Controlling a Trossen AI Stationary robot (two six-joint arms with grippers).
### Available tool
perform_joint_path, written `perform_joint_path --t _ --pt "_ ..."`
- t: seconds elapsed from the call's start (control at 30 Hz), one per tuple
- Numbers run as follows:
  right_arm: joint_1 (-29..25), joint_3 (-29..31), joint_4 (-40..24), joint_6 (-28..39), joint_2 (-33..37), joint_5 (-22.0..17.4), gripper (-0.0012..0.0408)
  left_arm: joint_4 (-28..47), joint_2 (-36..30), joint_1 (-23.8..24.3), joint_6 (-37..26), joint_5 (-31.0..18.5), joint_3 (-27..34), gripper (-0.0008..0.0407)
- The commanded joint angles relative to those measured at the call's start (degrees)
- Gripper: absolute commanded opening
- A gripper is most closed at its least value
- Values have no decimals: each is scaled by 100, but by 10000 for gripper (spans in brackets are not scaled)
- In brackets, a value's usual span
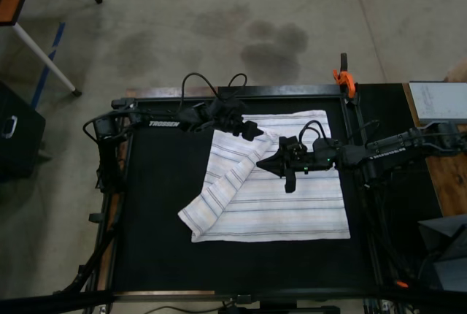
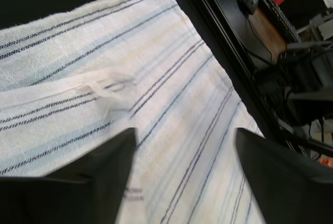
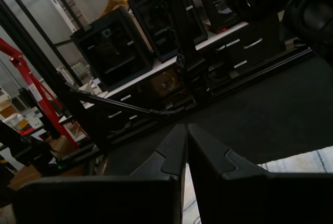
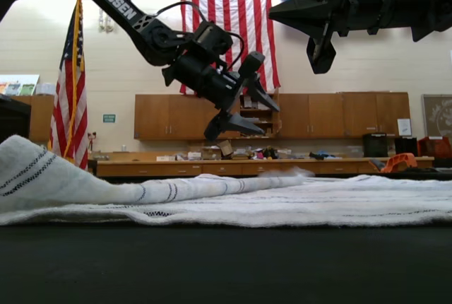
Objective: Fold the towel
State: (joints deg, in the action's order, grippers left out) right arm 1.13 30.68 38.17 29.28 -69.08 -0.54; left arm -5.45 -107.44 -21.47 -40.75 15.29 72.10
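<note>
Towel: white striped towel lies on the black table, right of centre in the top view; its left part is turned over in a diagonal flap running from upper centre down to lower left of the cloth.
Towel, exterior view: seen edge-on low across the frame; the folded part rises as a hump at the far left, a height the top view does not give.
Towel, left wrist view: stripes read as dark grey with faint blue and yellow bands; a raised edge of the flap crosses the left half of the frame.
Left hand: in the top view it sits at the towel's upper edge, centre of frame. Exterior view shows it well above the cloth, fingers spread wide, nothing between them. Its own wrist view agrees: two dark fingers apart at the bottom corners, towel below.
Right hand: top view puts it over the towel's upper middle, pointing left. Exterior view shows it high in the upper right, clear of the cloth. Right wrist view: fingers pressed together, nothing held; a corner of towel shows at lower right.
Other: orange clamp on the table's upper right edge, seen in the top and exterior views.
</note>
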Motion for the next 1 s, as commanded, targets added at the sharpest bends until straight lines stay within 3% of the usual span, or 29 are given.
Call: perform_joint_path --t 0.0,0.1,0.3,0.43,0.53,0.67,0.8,0.97 --pt "0 2 -2 35 -2 4 1 216 96 -2 264 35 -4 334" --pt "46 2 -2 28 -2 4 0 765 299 -2 459 28 -4 369" --pt "175 2 -428 367 -2 -105 0 2020 815 39 1130 -52 -39 374" --pt "278 0 -1346 966 -28 -713 1 2664 1228 155 1445 -313 -94 374" --pt "295 0 -1779 1731 -157 -1110 1 3023 1569 337 1578 -828 -236 374" --pt "146 0 -2166 2229 -413 -1563 8 3034 2006 664 1425 -1504 -673 374" --pt "-118 0 -2369 2479 -693 -1856 44 2920 2286 935 1187 -1864 -1099 374" --pt "-702 0 -2487 2664 -903 -1853 136 2621 2441 1062 887 -1904 -1537 374"
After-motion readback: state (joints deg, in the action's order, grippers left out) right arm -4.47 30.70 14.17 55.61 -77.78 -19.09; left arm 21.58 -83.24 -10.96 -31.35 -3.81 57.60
